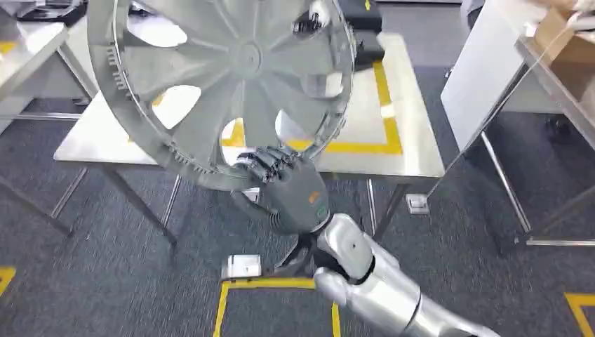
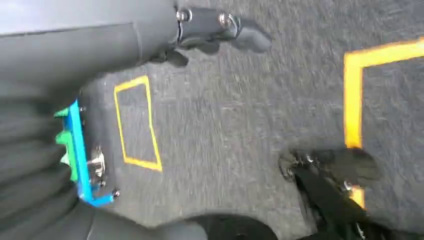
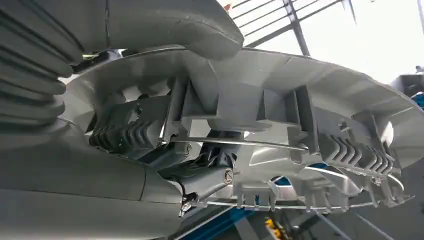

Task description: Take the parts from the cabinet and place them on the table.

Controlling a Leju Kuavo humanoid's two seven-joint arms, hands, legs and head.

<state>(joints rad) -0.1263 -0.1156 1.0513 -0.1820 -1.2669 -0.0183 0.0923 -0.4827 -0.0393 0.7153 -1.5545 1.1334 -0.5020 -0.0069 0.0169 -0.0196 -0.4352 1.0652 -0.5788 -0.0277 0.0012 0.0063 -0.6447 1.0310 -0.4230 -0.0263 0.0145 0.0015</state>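
Gripping the grey wheel cover (image 1: 224,77), right hand (image 1: 281,179) shows no legible writing.

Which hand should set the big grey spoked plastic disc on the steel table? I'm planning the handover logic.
The right hand: it already grips the rim of the grey spoked plastic disc, held over the steel table. The left hand hangs by the carpet floor, holding nothing.
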